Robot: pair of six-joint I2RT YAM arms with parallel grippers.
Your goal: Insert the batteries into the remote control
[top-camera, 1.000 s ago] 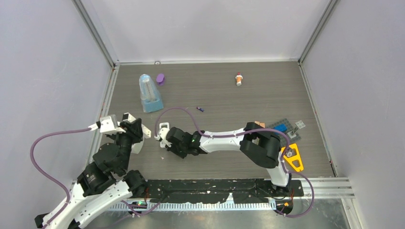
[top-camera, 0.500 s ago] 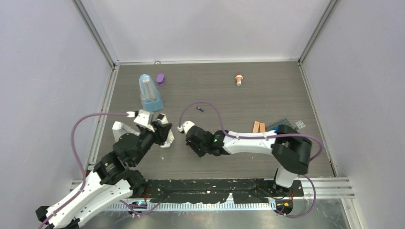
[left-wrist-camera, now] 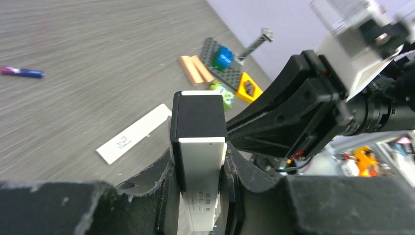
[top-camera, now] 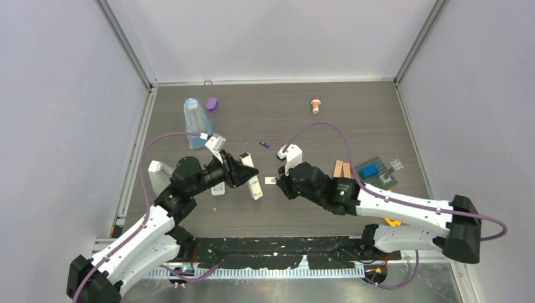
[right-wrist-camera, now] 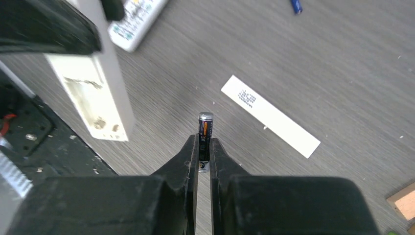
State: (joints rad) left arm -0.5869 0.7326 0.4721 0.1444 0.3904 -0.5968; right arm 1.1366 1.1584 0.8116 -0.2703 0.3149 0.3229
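My right gripper is shut on a dark battery with a silvery tip, held tilted well above the table. My left gripper is shut on a narrow white bar with a black tip, and its open hollow back shows in the right wrist view. The remote control lies on the table, partly hidden under the left gripper. A purple battery lies farther back.
A white flat strip with markings lies between the grippers. A blue clear container and a purple cap stand back left. A red-and-white bottle lies at the back. Wooden blocks and a grey plate sit right.
Both grippers have moved to the right. The left one has carried the white bar toward the middle, and the right arm has swung back rightward with the battery.
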